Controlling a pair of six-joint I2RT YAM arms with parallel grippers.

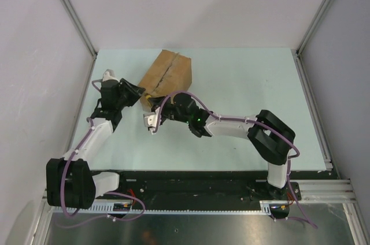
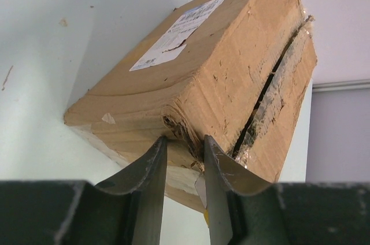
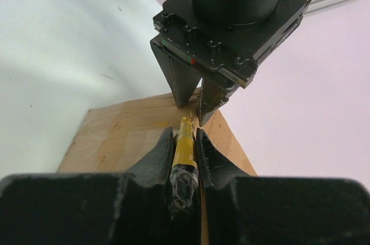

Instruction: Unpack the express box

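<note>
1. Nearest us, the black two-fingered right claw (image 3: 185, 136) is pressed around a slim yellow utility knife (image 3: 185, 151), its tip aimed at the box's edge.
2. Just beyond, the black left claw (image 2: 182, 144) pinches the crushed near corner of the brown corrugated cardboard express box (image 2: 231, 66).
3. The box lies on the pale green bench (image 2: 34, 54), left of centre, with a white label (image 2: 179, 32) on one side and its taped centre seam (image 2: 272, 86) partly gaping.
4. We judge it light, stiff in its panels, soft at that corner and slick on the tape, so a hold across a firm edge looks safer.
</note>
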